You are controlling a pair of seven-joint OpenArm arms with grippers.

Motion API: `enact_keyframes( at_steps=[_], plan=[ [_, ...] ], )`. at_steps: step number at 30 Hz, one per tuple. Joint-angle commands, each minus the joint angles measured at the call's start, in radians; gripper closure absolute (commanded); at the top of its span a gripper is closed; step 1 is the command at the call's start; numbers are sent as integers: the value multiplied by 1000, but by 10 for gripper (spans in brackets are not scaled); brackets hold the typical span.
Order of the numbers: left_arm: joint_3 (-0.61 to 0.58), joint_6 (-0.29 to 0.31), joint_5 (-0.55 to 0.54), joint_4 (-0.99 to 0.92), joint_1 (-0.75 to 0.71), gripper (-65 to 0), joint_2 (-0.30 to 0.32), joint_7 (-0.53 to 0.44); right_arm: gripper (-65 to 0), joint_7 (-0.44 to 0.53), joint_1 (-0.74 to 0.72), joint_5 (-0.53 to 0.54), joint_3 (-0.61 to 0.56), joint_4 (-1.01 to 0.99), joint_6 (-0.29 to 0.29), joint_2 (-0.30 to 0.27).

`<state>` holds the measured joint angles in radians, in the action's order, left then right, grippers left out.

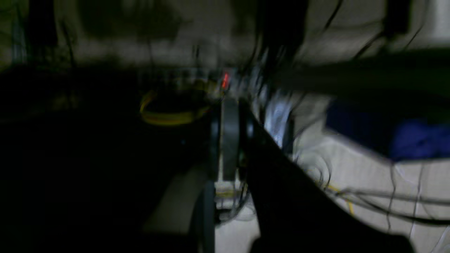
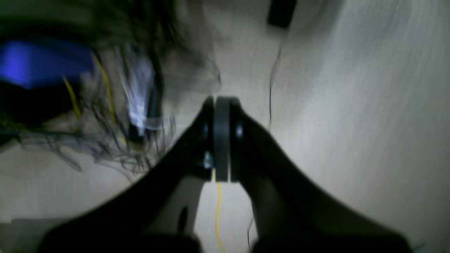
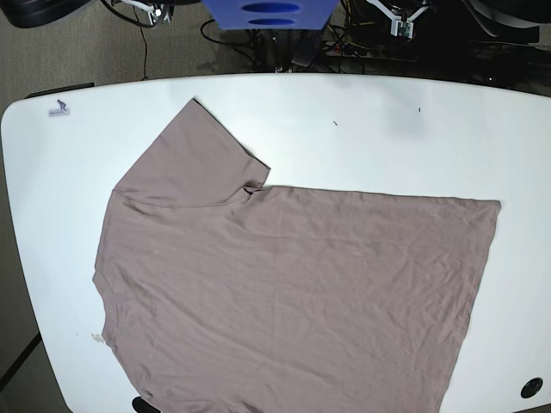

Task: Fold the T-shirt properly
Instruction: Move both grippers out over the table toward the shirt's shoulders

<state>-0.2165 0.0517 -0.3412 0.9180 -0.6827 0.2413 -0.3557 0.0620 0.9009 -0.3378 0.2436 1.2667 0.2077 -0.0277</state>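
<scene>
The taupe T-shirt (image 3: 293, 292) lies spread flat on the white table (image 3: 344, 120) in the base view. One sleeve (image 3: 194, 159) points to the back left, the hem lies at the right, and the near part runs off the frame's bottom edge. No gripper touches it. Both arms are drawn back beyond the table's far edge. My left gripper (image 1: 228, 140) is shut with its pads together and holds nothing. My right gripper (image 2: 221, 137) is also shut and empty. Both wrist views are blurred and face the floor and cables; the shirt does not show in them.
A blue object (image 3: 269, 13) stands behind the table's far edge among tangled cables (image 3: 344, 43); it also shows in the left wrist view (image 1: 415, 140) and the right wrist view (image 2: 35, 61). A small label (image 3: 58, 107) lies at the table's back left. A black round spot (image 3: 531, 387) sits at the front right.
</scene>
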Motion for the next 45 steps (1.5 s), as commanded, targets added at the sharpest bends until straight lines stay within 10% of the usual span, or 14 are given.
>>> enact_keyframes(
  at_steps=[1, 34, 45],
  plan=[
    [10, -4, -5, 43, -41, -3, 14, -8, -1, -2, 33, 1, 1, 40, -3, -4],
    [240, -18, 133, 778, -405, 0, 34, -14, 0, -232, 224, 125, 79, 646, 24, -18],
    [360, -15, 166, 914, -418, 0, -8, 0, 0, -235, 117, 188, 108, 707, 124, -17]
  ],
)
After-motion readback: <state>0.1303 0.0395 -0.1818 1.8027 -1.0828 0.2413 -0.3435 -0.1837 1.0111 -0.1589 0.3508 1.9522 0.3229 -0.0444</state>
